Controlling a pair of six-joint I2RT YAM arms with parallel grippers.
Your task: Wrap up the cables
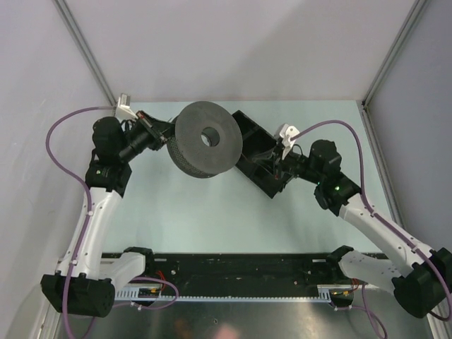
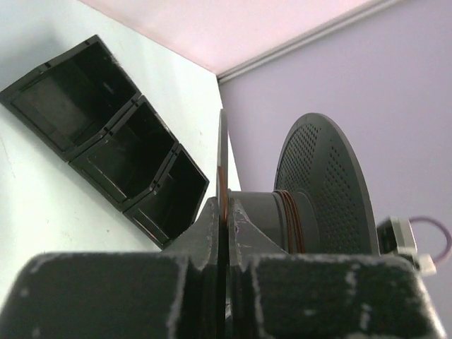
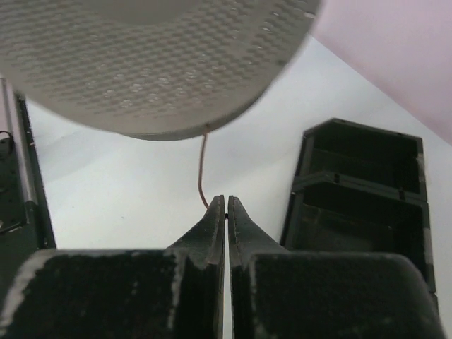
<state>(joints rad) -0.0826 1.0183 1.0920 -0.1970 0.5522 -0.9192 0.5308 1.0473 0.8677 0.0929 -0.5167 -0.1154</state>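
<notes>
Spool flange clamped in left claw; cable pinched in right claw.

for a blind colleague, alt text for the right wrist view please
The right gripper, shut, pinches a thin brown wire that runs up to the perforated grey spool filling the top. A black divided bin sits on the white table at right.

Quick headcount: one bench. Two arms, left arm and right arm, so two sets of fingers: left fingers and right fingers. Two purple hoses, one per arm. One grey spool with two perforated flanges. One thin brownish wire. One black tray, split into three compartments.
</notes>
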